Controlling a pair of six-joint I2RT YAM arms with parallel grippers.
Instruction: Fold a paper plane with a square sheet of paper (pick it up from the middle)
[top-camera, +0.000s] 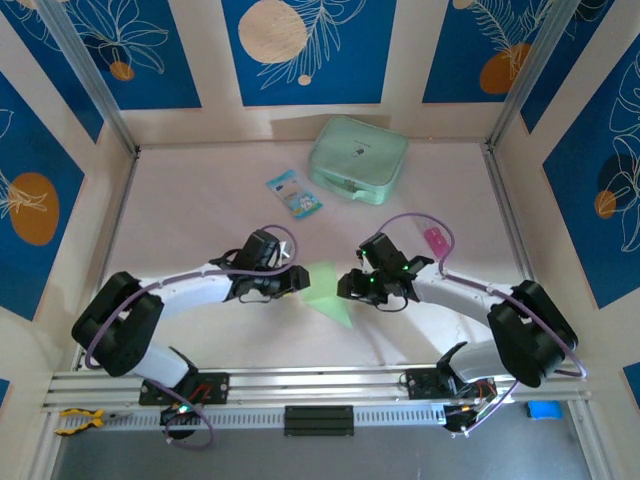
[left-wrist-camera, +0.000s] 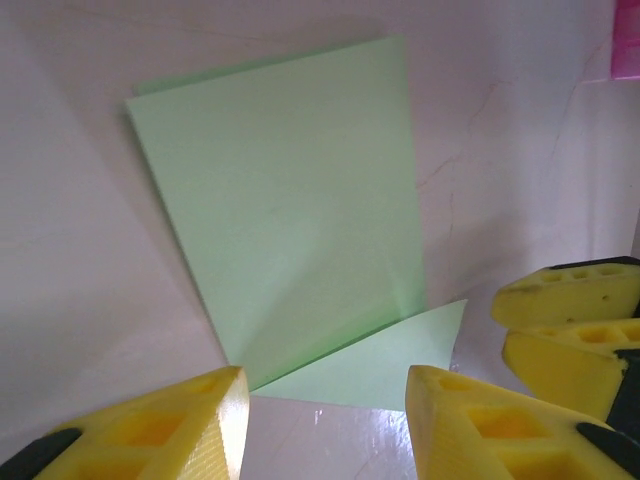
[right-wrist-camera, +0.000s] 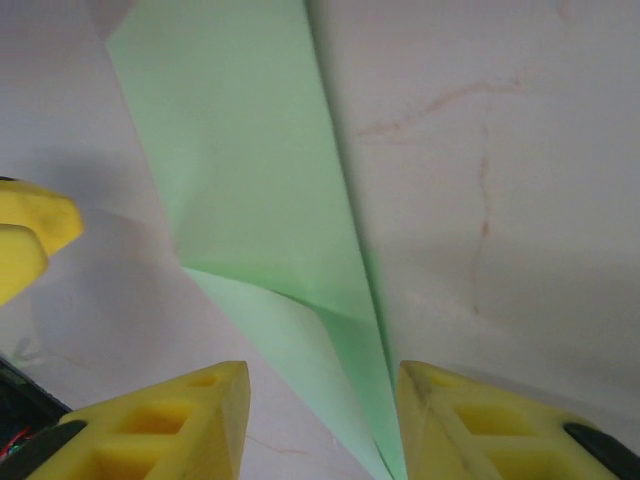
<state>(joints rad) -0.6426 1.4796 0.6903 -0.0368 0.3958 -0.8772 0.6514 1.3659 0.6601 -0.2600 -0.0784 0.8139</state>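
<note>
The pale green sheet of paper (top-camera: 326, 292) lies flat on the table between both grippers, folded into a tapering wedge whose point faces the near right. In the left wrist view the paper (left-wrist-camera: 290, 200) shows a broad panel with a small triangular flap at its near edge. My left gripper (left-wrist-camera: 325, 425) is open just short of that flap, with bare table between its fingers. In the right wrist view the paper (right-wrist-camera: 250, 170) narrows toward my right gripper (right-wrist-camera: 320, 425), which is open; a curled flap and the pointed end run between its yellow fingers (right-wrist-camera: 480, 420) without being pinched.
A mint-green zip case (top-camera: 358, 158) sits at the back of the table, with a blue-and-white packet (top-camera: 294, 193) to its left. A small pink object (top-camera: 435, 240) lies behind the right arm. Panelled walls close in the table's sides and back.
</note>
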